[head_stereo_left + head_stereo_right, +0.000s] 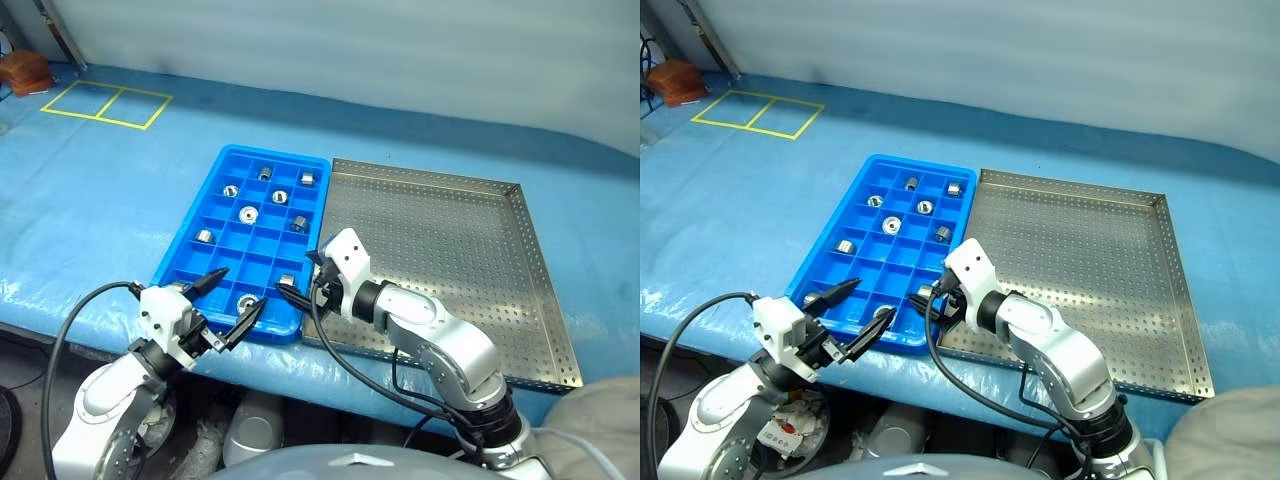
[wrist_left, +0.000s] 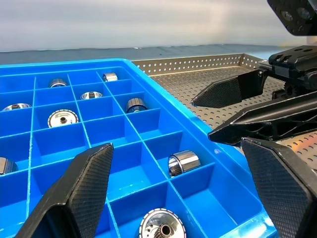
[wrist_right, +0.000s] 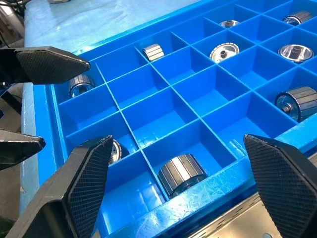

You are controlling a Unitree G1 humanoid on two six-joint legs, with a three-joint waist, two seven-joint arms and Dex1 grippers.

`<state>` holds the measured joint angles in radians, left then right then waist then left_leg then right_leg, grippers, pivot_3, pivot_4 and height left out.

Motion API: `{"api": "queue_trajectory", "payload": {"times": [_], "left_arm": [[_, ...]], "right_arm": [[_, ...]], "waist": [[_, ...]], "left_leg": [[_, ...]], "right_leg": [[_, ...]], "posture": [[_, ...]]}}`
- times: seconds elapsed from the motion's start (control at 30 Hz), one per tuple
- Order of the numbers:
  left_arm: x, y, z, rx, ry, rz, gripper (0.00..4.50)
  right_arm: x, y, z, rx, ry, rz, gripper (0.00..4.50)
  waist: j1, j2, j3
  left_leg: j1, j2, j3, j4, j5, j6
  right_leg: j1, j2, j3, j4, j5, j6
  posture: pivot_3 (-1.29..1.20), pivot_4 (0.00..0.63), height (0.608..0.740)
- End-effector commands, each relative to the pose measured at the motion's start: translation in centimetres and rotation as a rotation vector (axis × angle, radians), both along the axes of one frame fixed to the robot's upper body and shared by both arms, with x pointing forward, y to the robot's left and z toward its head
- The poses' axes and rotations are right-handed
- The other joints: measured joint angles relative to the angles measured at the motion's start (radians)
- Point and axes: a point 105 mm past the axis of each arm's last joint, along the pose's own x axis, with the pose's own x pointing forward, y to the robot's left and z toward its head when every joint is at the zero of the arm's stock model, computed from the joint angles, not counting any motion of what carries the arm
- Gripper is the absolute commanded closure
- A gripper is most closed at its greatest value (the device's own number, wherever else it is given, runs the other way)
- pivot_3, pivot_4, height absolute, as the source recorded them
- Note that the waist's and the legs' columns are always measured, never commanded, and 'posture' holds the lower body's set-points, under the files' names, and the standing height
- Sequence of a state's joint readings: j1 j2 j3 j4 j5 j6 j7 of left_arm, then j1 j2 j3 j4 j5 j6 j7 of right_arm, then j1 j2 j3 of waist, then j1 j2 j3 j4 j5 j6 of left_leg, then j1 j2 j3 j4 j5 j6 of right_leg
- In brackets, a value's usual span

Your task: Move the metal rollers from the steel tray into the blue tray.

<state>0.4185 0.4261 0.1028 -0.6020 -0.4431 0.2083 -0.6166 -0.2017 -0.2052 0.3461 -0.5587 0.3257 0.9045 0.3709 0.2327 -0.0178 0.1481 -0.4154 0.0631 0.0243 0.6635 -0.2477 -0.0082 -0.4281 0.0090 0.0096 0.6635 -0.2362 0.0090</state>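
The blue tray (image 1: 226, 153) lies on the table, touching the left side of the steel tray (image 1: 440, 250). Several metal rollers sit one per compartment, among them one (image 1: 248, 213) in the middle and one (image 1: 287, 281) near the front right corner. The steel tray's perforated floor shows bare. My left gripper (image 1: 240, 289) hangs open over the blue tray's front rim, nothing between its fingers. My right gripper (image 1: 298, 278) stands open at the front right corner, pointing left over a roller (image 3: 182, 174). The right gripper's fingers (image 2: 228, 91) face the left ones.
A blue tarp covers the table, whose front edge runs just below both trays. Yellow tape squares (image 1: 105, 103) mark the far left, with a brown object (image 1: 25, 70) behind them. Black cables loop from both wrists below the table's edge.
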Motion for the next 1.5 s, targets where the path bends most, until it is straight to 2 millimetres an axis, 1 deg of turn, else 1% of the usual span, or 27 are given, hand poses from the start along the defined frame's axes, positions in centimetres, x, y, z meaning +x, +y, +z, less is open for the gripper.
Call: {"api": "queue_trajectory", "payload": {"times": [0.03, 0.93, 1.5], "left_arm": [[-0.03, 0.1, 0.44, -0.005, -0.027, -0.001, 0.0], [0.23, 0.44, 0.26, 0.004, -0.03, 0.003, 0.0], [0.42, 0.39, 0.25, 0.009, -0.035, -0.002, 0.0]], "right_arm": [[-0.18, 0.36, 1.03, 0.027, -0.036, 0.018, 0.04], [-0.09, 0.28, 1.05, 0.035, -0.035, -0.003, 0.04], [-0.23, 0.47, 1.0, 0.035, -0.035, 0.001, 0.04]], "waist": [[0.0, 0.0, 0.0], [-0.005, 0.0, 0.0], [-0.043, 0.0, 0.0]], "left_leg": [[0.0, 0.0, 0.0, 0.0, 0.0, 0.0], [0.0, 0.0, 0.0, 0.0, 0.0, 0.0], [0.0, 0.0, 0.0, -0.001, 0.0, 0.0]], "right_leg": [[0.0, 0.0, 0.0, 0.0, 0.0, 0.0], [0.0, 0.0, 0.0, 0.0, 0.0, 0.0], [0.0, 0.0, 0.0, 0.0, 0.0, 0.0]], "posture": [[0.41, 0.15, 0.74], [0.4, 0.15, 0.74], [0.39, 0.15, 0.74]]}}
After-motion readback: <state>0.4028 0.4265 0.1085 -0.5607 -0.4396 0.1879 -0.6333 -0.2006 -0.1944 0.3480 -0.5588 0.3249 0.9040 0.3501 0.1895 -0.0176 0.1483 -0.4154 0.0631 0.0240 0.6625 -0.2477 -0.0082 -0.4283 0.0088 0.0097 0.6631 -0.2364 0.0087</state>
